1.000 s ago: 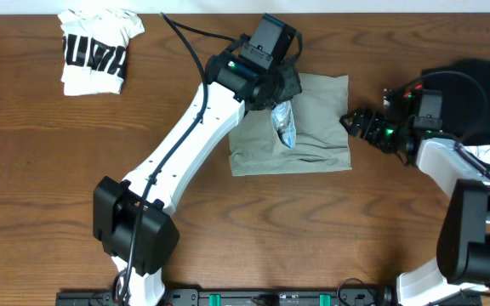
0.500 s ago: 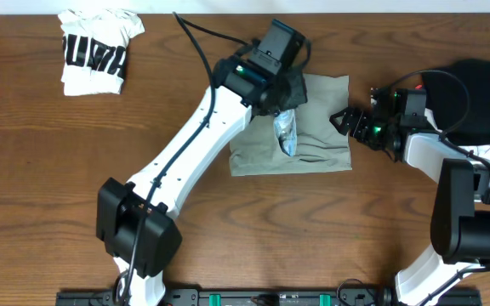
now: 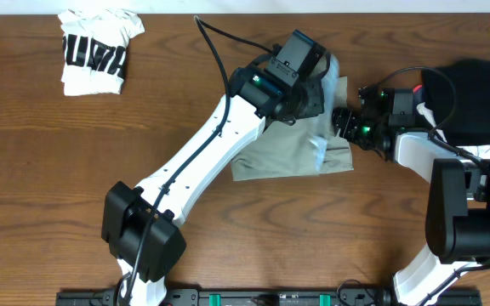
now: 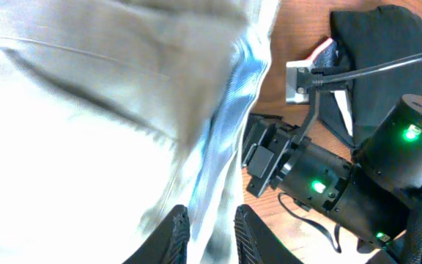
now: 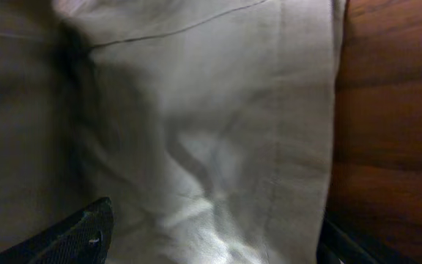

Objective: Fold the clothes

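"Where's open room?"

"Bare table (image 3: pixel 49 170) left of the shorts (image 3: pixel 287 157) and along the near edge."

"Right side?"

"Crowded. The left gripper (image 4: pixel 207 224) and right gripper (image 3: pixel 344 121) nearly meet there, with a black cloth (image 3: pixel 475 93) beyond. The tee (image 3: pixel 96 51) fills the far-left corner."

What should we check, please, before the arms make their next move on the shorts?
1. Left gripper has the shorts: not ok, its fingers are part open and the cloth is loose.
2. Right gripper open: ok, fingers wide apart above the shorts' edge.
3. Right gripper gripping cloth: not ok, nothing pinched.
4. Arms clear of each other: cannot tell, the grippers look very close from overhead.
5. White tee out of the way: ok, at the far corner of the table.
6. Shorts lying flat: not ok, right part lifted and bunched.
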`<state>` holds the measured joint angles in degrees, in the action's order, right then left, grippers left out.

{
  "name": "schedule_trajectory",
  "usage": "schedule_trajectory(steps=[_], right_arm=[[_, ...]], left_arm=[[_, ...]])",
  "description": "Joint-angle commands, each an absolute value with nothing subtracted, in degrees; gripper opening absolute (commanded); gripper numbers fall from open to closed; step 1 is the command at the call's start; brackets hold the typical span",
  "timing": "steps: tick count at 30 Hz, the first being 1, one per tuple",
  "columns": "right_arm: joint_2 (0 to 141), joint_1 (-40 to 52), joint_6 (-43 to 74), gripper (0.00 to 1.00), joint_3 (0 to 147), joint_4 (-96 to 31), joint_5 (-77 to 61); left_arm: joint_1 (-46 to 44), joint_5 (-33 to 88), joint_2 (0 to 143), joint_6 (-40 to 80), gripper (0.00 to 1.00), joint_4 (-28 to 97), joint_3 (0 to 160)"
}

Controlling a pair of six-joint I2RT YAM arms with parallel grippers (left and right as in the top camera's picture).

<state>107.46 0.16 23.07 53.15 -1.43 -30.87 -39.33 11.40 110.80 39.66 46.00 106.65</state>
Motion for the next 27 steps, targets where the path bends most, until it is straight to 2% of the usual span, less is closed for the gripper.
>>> schedule_trajectory(steps=[1, 12, 19, 24, 27], right_arm=[[110.6, 1.4, 24.2, 0.81, 51.7, -2.8, -29.3], [109.7, -0.7, 25.7, 0.85, 51.9, -5.1, -27.0], [102.4, -6.9, 22.7, 0.85, 54.9, -15.6, -26.3], [94.1, -8.6, 20.7, 0.88, 55.5, -22.0, -22.7], [90.2, -8.2, 19.1, 0.89, 55.5, -23.2, -24.9]], left_arm=[[-39.4, 11.6, 111.2, 41.2, 0.24, 45.6, 107.4], [-38.7, 11.3, 111.2, 40.5, 0.24, 47.8, 107.4], [-36.6, 11.3, 111.2, 40.3, 0.3, 50.3, 107.4], [-35.3, 11.3, 111.2, 38.4, 0.47, 51.8, 107.4], [-34.3, 9.5, 111.2, 37.9, 0.51, 53.4, 107.4]])
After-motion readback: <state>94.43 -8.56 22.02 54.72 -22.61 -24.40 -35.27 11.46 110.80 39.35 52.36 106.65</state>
